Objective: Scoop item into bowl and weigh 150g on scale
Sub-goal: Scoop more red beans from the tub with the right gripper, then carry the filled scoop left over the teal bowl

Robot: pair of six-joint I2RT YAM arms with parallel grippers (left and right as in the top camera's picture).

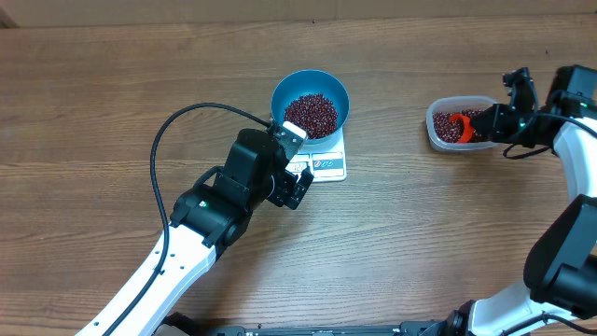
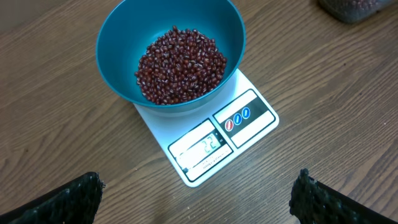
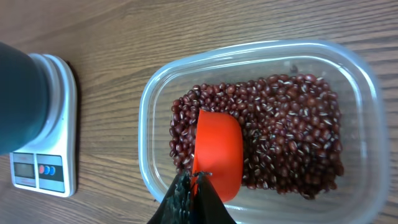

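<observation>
The left arm reaches up from the lower left of the wooden surface, its cable looping out beside it and its wrist bent so that the left end effector hangs just short of the scale, touching nothing; its fingers stand wide apart, one at each bottom corner of the left wrist view; the right arm rises along the right edge and bends back inward, bringing the right end effector down over the clear plastic tub, which sits well apart from the scale, to its right; its fingers are pressed together on the handle end of the orange-red scoop, whose cup lies down among the tub's beans; the blue bowl stands on the scale, covering its far part, and holds a mound of dark red beans across its bottom; the left wrist view shows the scale's front panel most clearly, with a lit display window beside a label bearing three small oval marks, though the digits are too blurred to read with certainty; only the right wrist view shows how the tub is filled, the beans spread over most of its floor, with a bare strip along the left wall; there the bowl is just a dark blurred shape at the left edge; only the overhead view shows both arms at once.
</observation>
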